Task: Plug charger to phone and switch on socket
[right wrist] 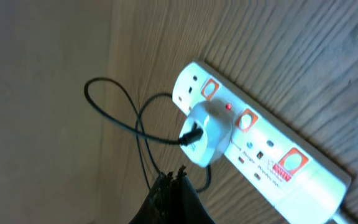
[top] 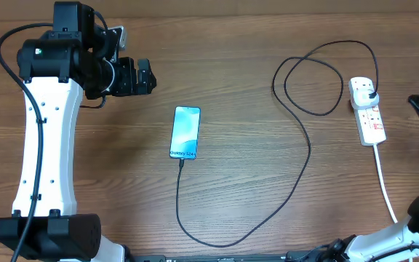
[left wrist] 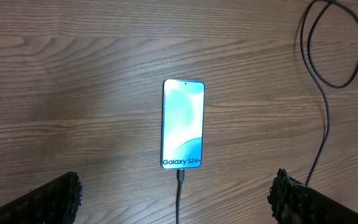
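Note:
The phone (top: 185, 132) lies flat mid-table with its light blue screen up; it also shows in the left wrist view (left wrist: 183, 124). The charger's thin black cable (top: 304, 167) has its connector tip (left wrist: 180, 176) in the phone's near end. The cable loops right to a white adapter (right wrist: 207, 134) seated in the white power strip, the socket (top: 368, 113). A small red light (right wrist: 229, 107) glows on the strip beside the adapter. My left gripper (left wrist: 176, 190) is open and empty, back from the phone at the far left (top: 151, 76). My right gripper (right wrist: 174, 180) is shut and empty, just off the adapter.
The strip's thick white cord (top: 385, 185) runs toward the front right edge. The black cable makes a wide loop (top: 315, 80) at the back of the table and a long curve (top: 217, 240) near the front edge. The left arm's white base (top: 46, 160) stands at the left.

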`<state>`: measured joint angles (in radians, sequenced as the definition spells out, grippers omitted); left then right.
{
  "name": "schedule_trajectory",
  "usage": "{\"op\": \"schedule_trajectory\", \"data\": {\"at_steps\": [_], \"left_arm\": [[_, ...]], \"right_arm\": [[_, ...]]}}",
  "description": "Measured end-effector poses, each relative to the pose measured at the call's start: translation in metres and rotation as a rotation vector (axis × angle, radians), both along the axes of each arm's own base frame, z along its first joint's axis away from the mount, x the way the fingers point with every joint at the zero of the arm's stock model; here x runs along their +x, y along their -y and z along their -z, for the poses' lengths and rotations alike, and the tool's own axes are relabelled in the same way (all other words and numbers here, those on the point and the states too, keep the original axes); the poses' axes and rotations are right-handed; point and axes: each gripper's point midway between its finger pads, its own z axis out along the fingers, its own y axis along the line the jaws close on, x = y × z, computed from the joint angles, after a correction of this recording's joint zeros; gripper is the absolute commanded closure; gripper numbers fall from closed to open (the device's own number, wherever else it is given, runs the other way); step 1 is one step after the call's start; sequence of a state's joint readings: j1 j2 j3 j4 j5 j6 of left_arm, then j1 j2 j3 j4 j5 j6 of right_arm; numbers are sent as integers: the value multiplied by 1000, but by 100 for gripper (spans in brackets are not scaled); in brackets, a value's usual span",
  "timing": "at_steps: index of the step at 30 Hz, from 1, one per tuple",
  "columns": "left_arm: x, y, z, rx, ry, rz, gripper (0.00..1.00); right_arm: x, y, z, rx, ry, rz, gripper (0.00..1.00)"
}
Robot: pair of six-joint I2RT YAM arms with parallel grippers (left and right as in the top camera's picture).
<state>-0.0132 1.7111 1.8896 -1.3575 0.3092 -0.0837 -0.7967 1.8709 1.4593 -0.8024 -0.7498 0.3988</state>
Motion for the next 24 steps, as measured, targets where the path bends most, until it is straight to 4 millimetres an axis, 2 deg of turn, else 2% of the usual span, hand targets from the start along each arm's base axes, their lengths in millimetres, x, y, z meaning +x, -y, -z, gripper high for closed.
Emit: {"op": "schedule_trajectory", "data": {"at_steps": [6,11,17,24], "left_arm": [[0,0,0,0,0,0,0],[0,0,0,0,0,0,0],[0,0,0,0,0,0,0],[0,0,0,0,0,0,0]], "right_arm": [[3,4,14,-8,-14,37,96],[15,-4,27,-6,-25,16,96],[28,-21,55,21,-71,-20,96],[29,-19,80,33,-118,-6,96]]}}
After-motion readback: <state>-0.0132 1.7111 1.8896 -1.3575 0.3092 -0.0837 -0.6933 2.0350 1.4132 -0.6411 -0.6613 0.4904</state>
